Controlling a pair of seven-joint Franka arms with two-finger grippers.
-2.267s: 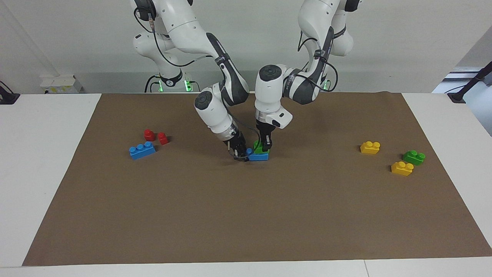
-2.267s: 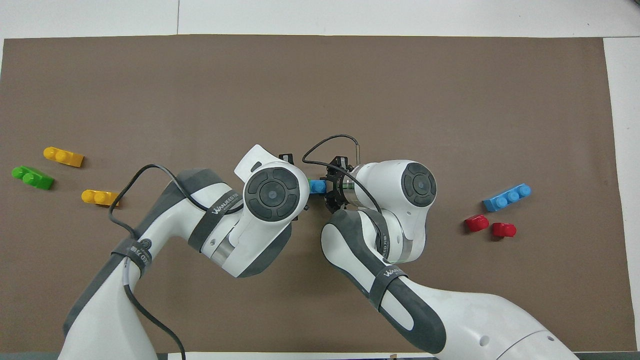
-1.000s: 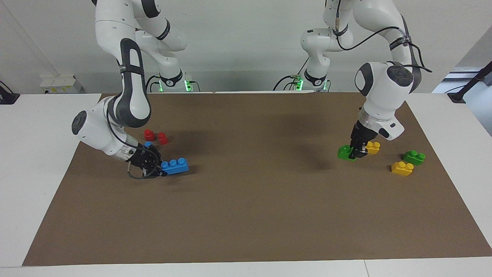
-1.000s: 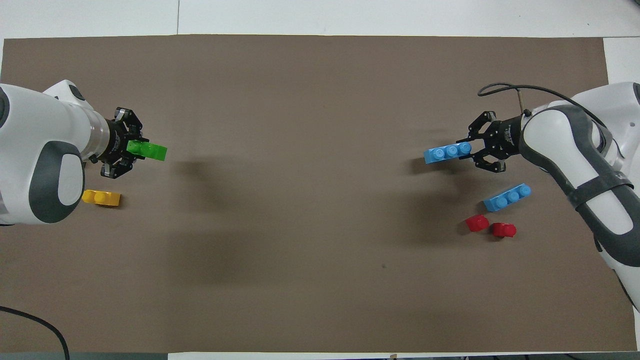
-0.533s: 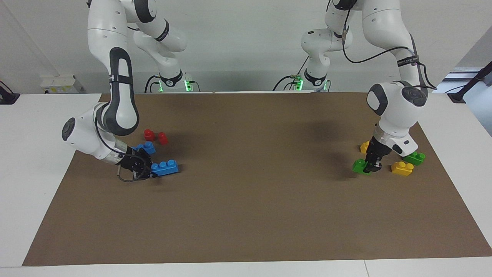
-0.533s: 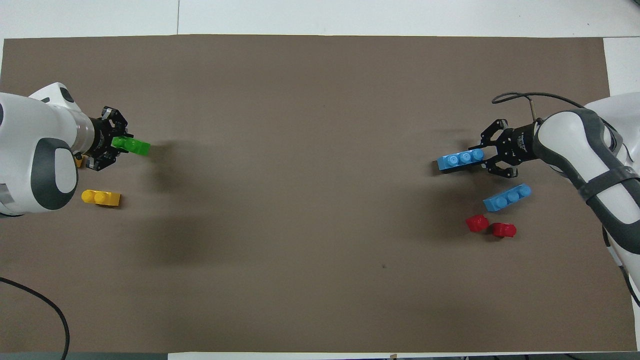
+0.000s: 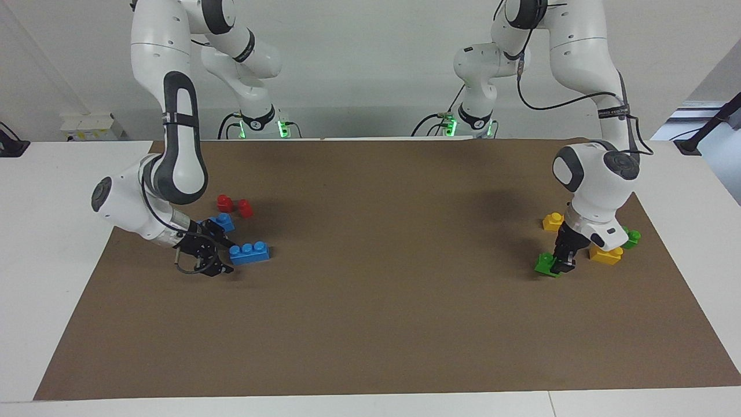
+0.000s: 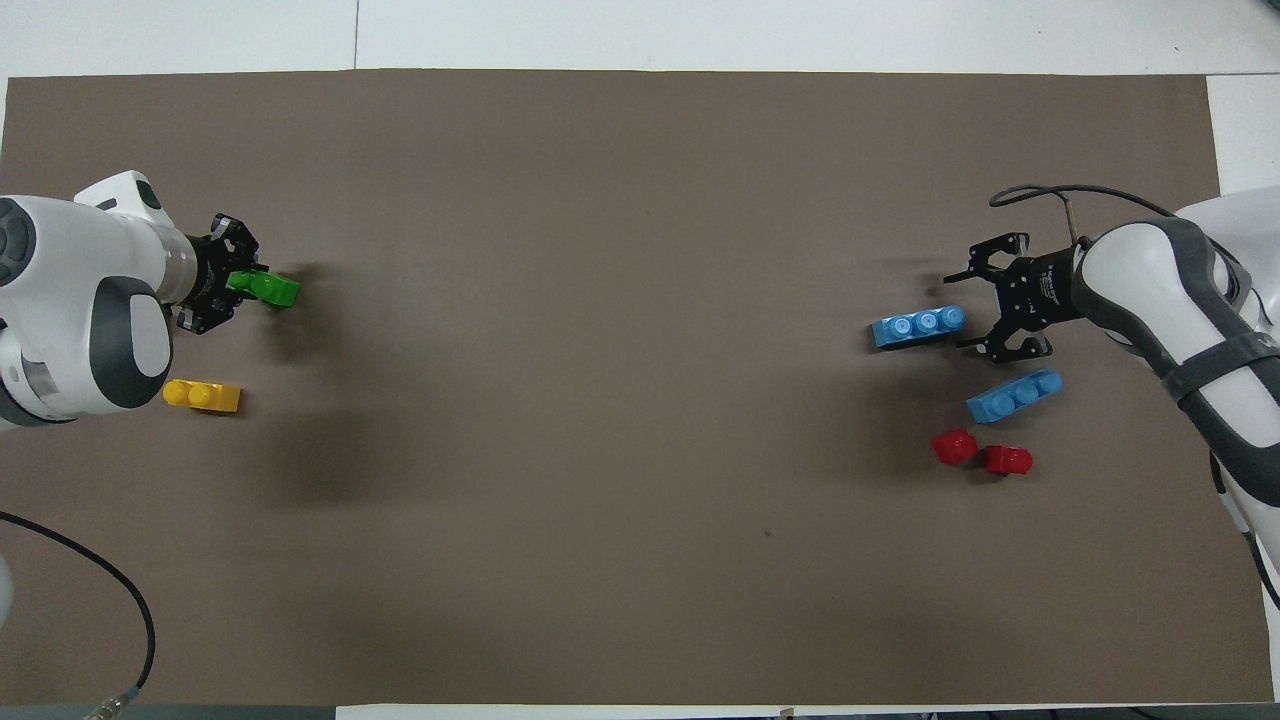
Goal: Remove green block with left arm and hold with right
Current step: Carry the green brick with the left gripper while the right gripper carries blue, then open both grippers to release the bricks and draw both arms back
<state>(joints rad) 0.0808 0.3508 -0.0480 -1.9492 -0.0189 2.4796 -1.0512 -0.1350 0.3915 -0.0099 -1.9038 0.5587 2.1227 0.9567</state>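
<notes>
**Green block down at the left arm's end, blue brick let go at the other**

No containers on my screen, just loose bricks on the brown mat [image 7: 370,324]. Starting at the facing view's left: I saw the right gripper [image 7: 217,258] low over the mat with its fingers spread, and the blue brick [image 7: 249,252] lay on the mat just off its tips, apart from them in the overhead view. Half a second before, that brick had been pinched and tilted between those fingers. A second blue brick [image 7: 220,222] and two red pieces [image 7: 234,205] sat nearer to the robots.

Over at the left arm's end, the left gripper [image 7: 560,262] was clamped on the green block [image 7: 544,264], which had come down to touch the mat, lower than a moment earlier. Around it were a yellow brick [image 7: 605,254], a second yellow brick [image 7: 552,220] nearer to the robots, and the other green brick [image 7: 632,237], half hidden by the wrist.

The mat covered most of a white table [image 7: 58,231]; a plain white wall [image 7: 370,58] stood at the robots' backs.
</notes>
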